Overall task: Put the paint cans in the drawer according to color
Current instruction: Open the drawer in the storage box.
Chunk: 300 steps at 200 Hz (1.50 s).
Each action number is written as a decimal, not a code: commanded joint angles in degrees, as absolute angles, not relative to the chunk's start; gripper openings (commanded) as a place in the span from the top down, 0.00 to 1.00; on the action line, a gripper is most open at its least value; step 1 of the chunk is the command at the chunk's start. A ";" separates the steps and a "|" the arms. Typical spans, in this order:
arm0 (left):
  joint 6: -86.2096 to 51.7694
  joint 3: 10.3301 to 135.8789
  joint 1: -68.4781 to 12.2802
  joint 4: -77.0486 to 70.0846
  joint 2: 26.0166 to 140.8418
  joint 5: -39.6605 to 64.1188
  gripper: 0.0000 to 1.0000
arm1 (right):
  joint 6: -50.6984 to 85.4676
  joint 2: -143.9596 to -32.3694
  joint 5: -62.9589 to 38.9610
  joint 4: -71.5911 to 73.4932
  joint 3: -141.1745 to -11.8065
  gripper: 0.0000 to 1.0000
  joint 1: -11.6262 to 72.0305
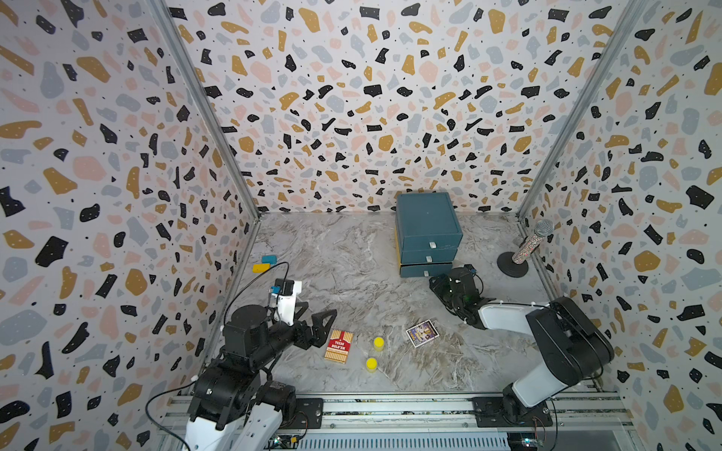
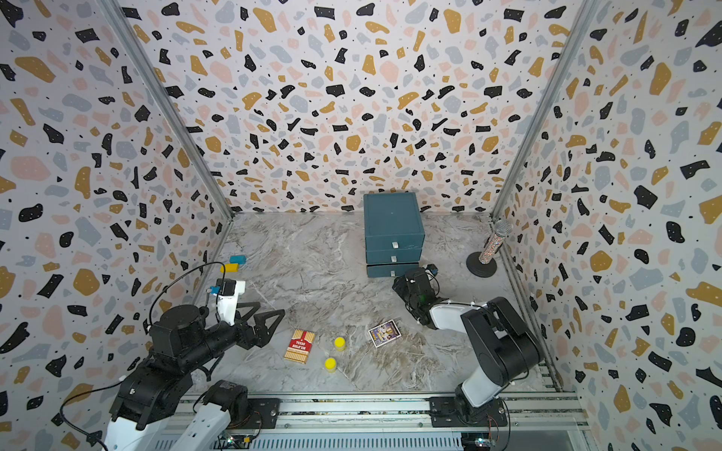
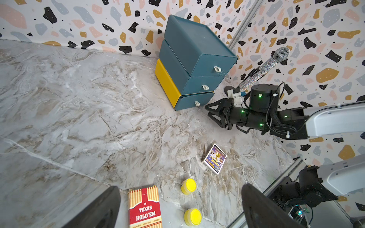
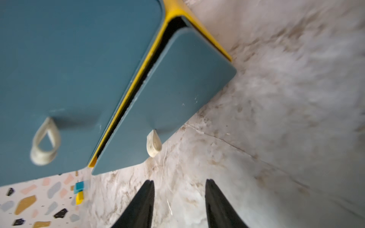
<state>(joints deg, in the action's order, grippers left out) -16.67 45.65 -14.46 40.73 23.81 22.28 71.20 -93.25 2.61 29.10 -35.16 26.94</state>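
Against the far wall, right of centre, stands the drawer [image 1: 428,230], a dark teal chest of three stacked drawers, each front bearing one pale loop tab. Its bottom drawer [image 4: 167,98] sits a crack open inside a yellow casing.

The right arm [image 1: 504,316] stretches from the near-right rail toward the far side with its wrist low. The right gripper [image 4: 180,180] is just short of the bottom tab [image 4: 154,143], jaws partly apart with nothing between them. The left arm [image 1: 250,336] is folded at near left. Its left gripper [image 1: 322,308] points right toward the red box, jaws spread wide and empty.

One glittery microphone [image 1: 533,242] leans on a round black base by the right wall.

Two card boxes lie near:
- a red box [image 1: 338,345] printed "TEXAS HOLD'EM", with "JUMBO INDEX" and "POKER SIZE" beneath
- a purple pack [image 1: 422,333] whose print is too small to read

Between them stand two yellow-topped paint cans, the farther can [image 1: 378,343] and the nearer can [image 1: 371,364], near each other but apart.

Two small blocks lie by the left wall, a blue block [image 1: 269,259] just beside a yellow block [image 1: 261,268].
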 commanded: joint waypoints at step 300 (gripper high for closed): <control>-15.89 46.50 -13.84 38.81 23.86 24.04 0.02 | 83.32 -106.76 0.61 50.86 -40.21 0.85 25.22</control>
<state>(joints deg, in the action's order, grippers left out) -16.62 45.65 -14.09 40.73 23.81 23.38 82.83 -106.98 -0.40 49.12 -39.07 24.77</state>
